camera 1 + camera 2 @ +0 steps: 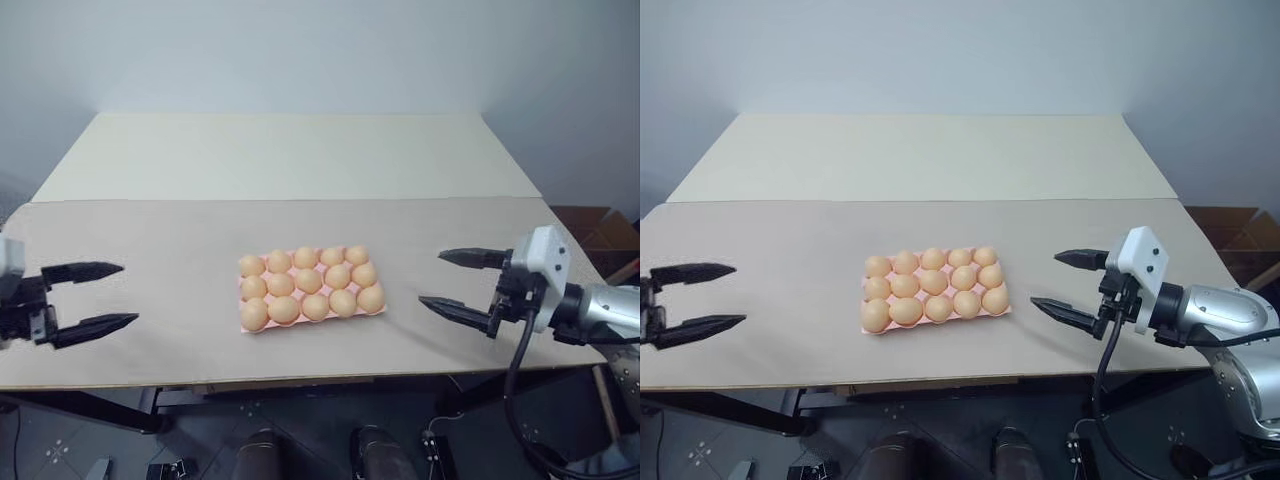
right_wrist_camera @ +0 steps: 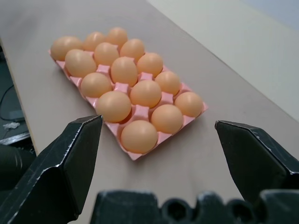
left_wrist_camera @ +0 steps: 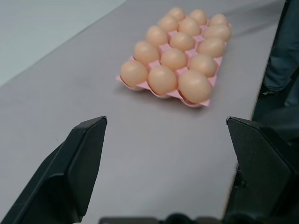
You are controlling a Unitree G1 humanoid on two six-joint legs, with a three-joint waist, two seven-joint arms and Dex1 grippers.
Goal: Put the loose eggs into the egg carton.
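Observation:
The pale pink egg carton (image 1: 242, 284) lies flat in the middle of the table, and tan-orange eggs (image 1: 309, 281) fill all its cups. No loose egg lies on the tabletop in view. My left gripper (image 1: 130, 293) hovers open over the table's left end, well away from the carton, with nothing between its fingers. My right gripper (image 1: 430, 278) hovers open a short way right of the carton, also with nothing in it. Each wrist view looks along open black fingers (image 3: 86, 158) (image 2: 70, 158) at the filled carton (image 2: 138, 112).
The carton sits on a grey-brown tabletop (image 1: 160, 250), which joins a cream section (image 1: 290, 155) farther back. The table's front edge (image 1: 300, 380) runs just below both grippers. A cardboard box (image 1: 600, 235) stands on the floor past the right end.

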